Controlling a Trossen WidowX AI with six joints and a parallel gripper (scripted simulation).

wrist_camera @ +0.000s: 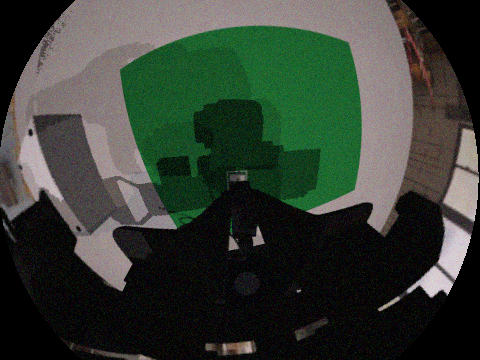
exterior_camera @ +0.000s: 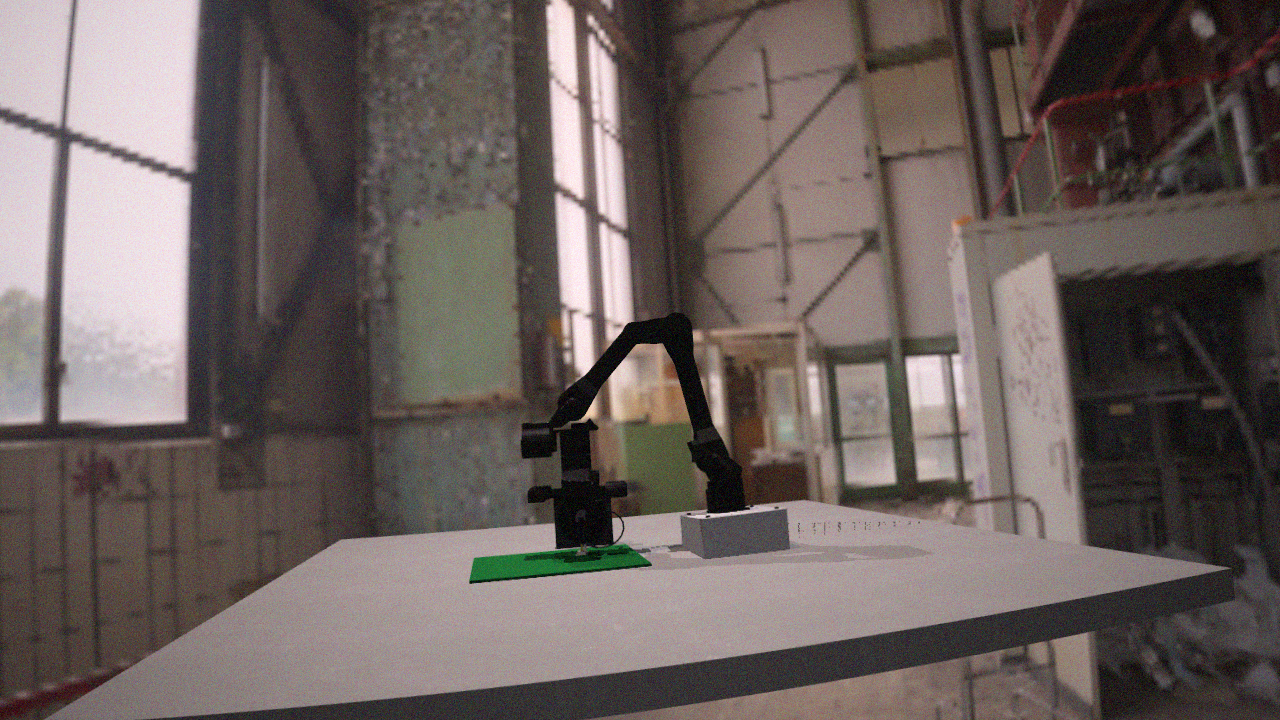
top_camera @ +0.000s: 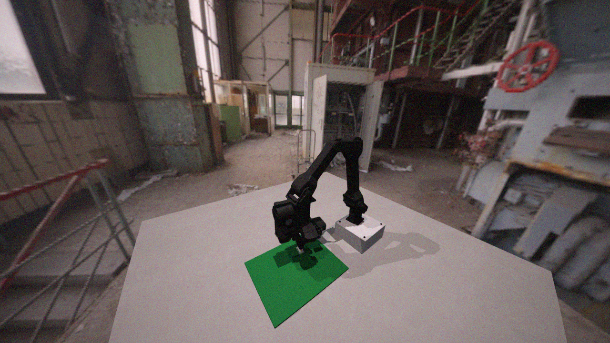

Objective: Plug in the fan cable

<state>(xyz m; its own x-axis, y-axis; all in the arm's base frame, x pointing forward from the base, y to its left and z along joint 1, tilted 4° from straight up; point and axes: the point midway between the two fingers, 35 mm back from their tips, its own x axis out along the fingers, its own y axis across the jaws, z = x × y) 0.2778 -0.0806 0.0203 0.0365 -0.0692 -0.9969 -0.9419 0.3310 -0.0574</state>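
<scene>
The green board (top_camera: 279, 296) (exterior_camera: 501, 570) (wrist_camera: 310, 65) lies flat on the table. The small pale four-pin header (top_camera: 299, 251) (exterior_camera: 584, 551) (wrist_camera: 237, 175) stands on it, directly at my fingertips. My black gripper (top_camera: 300, 245) (exterior_camera: 583, 545) (wrist_camera: 239, 187) points down over the header and is shut on the fan plug. The plug is dark and mostly hidden by the fingers. In the wrist view it meets the header's near side. I cannot tell how deep it sits. The thin dark cable (exterior_camera: 622, 530) loops out beside the gripper in the exterior view.
The arm's pale base box (top_camera: 361, 240) (exterior_camera: 733, 533) (wrist_camera: 72, 170) stands on the table (top_camera: 191, 256) (exterior_camera: 447, 644) beyond the board's edge. The arm's shadow falls across the board and around the header. The table's edges are visible in the top and exterior views.
</scene>
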